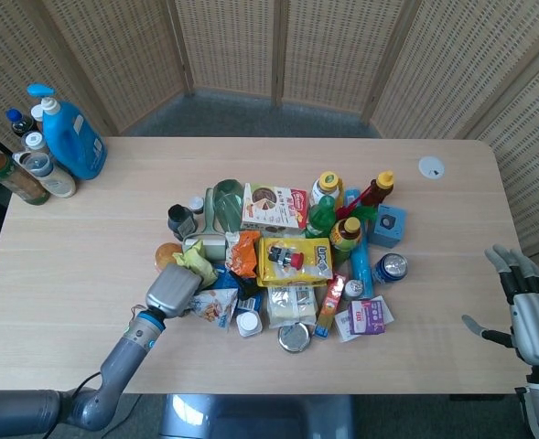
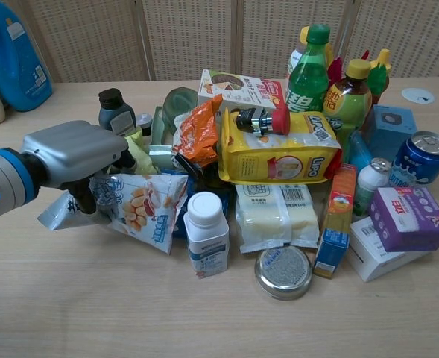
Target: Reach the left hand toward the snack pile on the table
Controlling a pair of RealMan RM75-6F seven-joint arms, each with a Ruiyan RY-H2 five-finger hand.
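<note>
While my grey left hand curls on the crinkled yellow-green snack packet, the heaped snack pile lies just beyond my fingers.
I'd hold that grip gently, avoiding the clear foil crisp bag below; my right hand hangs open, well apart.

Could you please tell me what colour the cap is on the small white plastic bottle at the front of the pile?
The small white plastic bottle has a white cap, clearest in the chest view.
</note>
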